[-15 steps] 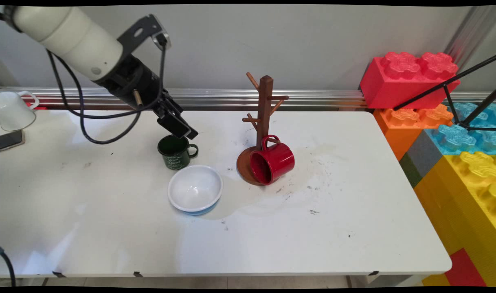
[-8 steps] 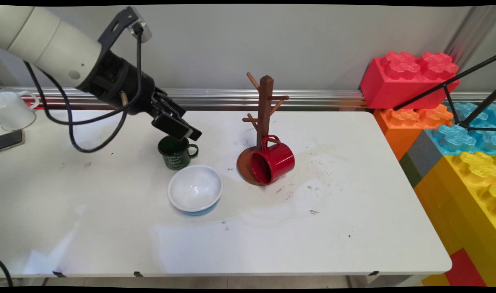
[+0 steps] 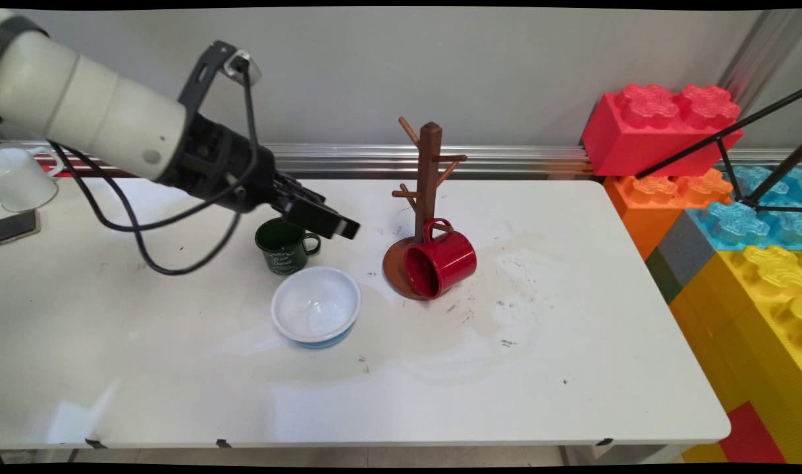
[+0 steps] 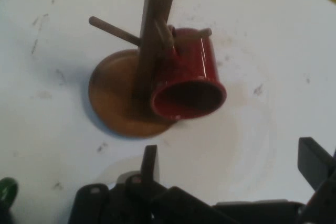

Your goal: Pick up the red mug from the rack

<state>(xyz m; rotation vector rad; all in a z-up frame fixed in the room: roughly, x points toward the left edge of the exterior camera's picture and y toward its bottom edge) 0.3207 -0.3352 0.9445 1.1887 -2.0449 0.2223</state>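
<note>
The gripper (image 3: pixel 343 226) is hanging in the air with nothing in it. Its two fingers (image 4: pixel 150 162) are standing wide apart. It is hovering well above the green mug (image 3: pixel 284 247), off to its side, and is pointing across at the red mug (image 3: pixel 440 261).

The red mug (image 4: pixel 189 85) is hanging by its handle. It is hanging from the lowest peg of the wooden rack (image 3: pixel 429 178), right against the post, with its handle up. Its open mouth is facing the gripper. A white bowl (image 3: pixel 315 306) is sitting just in front of the green mug, on the table (image 3: pixel 572 368).

Here is what I think could go wrong:

- The red mug is round and is lying down, so a small push could make it roll off the foot and away.
- The rack is tall and thin (its pegs are sticking out right over the mug), so a finger that is catching a peg or the post could tip it over.
- The green mug is sitting well below the gripper, off to its side, but a low swing could knock it into the bowl.
</note>
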